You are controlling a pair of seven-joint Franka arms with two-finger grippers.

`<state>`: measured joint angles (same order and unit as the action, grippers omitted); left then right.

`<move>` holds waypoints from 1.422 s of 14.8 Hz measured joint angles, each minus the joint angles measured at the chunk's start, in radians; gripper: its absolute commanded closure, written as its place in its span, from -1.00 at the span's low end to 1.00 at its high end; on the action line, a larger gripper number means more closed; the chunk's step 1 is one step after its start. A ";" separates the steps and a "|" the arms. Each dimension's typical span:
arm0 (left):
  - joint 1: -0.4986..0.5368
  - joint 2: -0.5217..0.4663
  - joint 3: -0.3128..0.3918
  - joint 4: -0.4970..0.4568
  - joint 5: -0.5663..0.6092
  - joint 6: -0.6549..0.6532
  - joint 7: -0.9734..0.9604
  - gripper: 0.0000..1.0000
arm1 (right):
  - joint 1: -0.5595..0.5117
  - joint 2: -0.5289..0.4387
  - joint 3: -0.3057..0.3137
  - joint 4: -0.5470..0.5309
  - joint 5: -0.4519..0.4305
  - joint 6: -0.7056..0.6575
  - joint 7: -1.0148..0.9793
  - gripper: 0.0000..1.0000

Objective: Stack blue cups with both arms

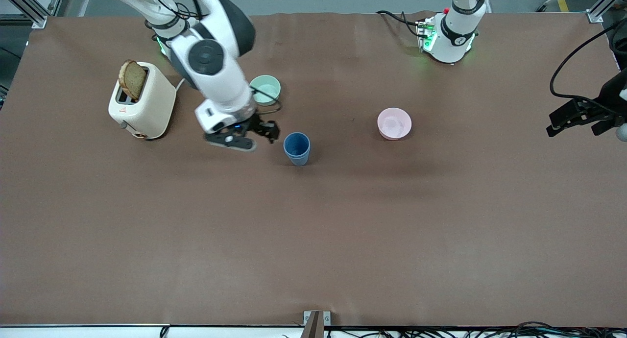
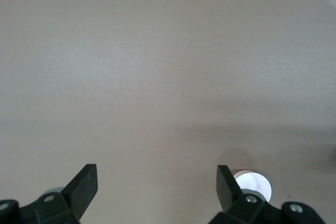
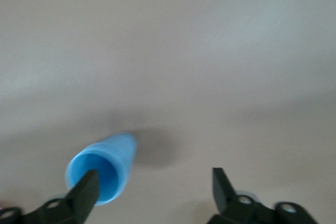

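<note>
One blue cup point(image 1: 297, 149) stands upright and alone near the middle of the brown table point(image 1: 313, 240), nearer the front camera than the mint-green bowl point(image 1: 266, 89) and toward the right arm's end from the pink bowl point(image 1: 394, 123). I see only this single blue shape; it may already be two cups nested, but I cannot tell.

The right gripper point(image 1: 254, 134) hangs well above the table near the cup, on the side toward the toaster point(image 1: 142, 103), which has a slice of bread point(image 1: 132, 79) standing up out of its slot. Its fingers are spread wide and hold nothing; in the right wrist view the cup point(image 3: 103, 167) lies close to one finger point(image 3: 86, 190), not between the two. The right arm leans out from its base, forearm sloping down over the mint-green bowl, wrist bent so the fingers point down at the table.

The left gripper point(image 1: 575, 115) waits over the left arm's end of the table, well apart from everything. Its fingers are also wide apart and empty, looking down on bare table point(image 2: 168, 77).
</note>
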<state>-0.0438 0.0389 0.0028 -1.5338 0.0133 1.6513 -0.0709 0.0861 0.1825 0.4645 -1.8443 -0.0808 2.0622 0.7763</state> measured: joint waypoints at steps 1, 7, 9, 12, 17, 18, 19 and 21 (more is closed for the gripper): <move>-0.008 -0.001 -0.001 0.001 0.007 0.000 -0.006 -1.00 | -0.003 -0.033 -0.068 0.010 0.002 -0.027 -0.107 -1.00; -0.009 -0.001 0.001 0.002 0.008 -0.001 -0.009 -1.00 | -0.018 -0.179 -0.548 0.018 0.079 -0.131 -0.818 -1.00; -0.008 -0.001 0.002 0.002 0.008 -0.001 -0.009 -1.00 | -0.023 -0.204 -0.650 0.049 0.083 -0.240 -0.949 -1.00; -0.008 -0.001 0.002 0.003 0.008 -0.001 -0.009 -1.00 | -0.035 -0.235 -0.685 0.158 0.084 -0.454 -1.004 -1.00; -0.009 -0.004 0.000 0.034 0.008 -0.001 -0.008 -1.00 | -0.043 -0.327 -0.636 0.203 0.082 -0.561 -1.002 -1.00; -0.009 -0.005 0.000 0.039 0.008 -0.002 -0.007 -1.00 | -0.046 -0.328 -0.626 0.217 0.082 -0.559 -1.000 -1.00; -0.008 -0.006 0.000 0.041 0.008 -0.005 -0.005 -1.00 | -0.050 -0.322 -0.620 0.237 0.082 -0.557 -0.999 -1.00; -0.007 -0.009 0.000 0.040 0.003 -0.028 -0.004 -1.00 | -0.056 -0.283 -0.607 0.292 0.082 -0.556 -0.995 -1.00</move>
<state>-0.0510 0.0294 0.0030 -1.4936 0.0164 1.6232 -0.0749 0.0305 -0.1006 -0.1429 -1.5520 0.0010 1.5065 -0.2189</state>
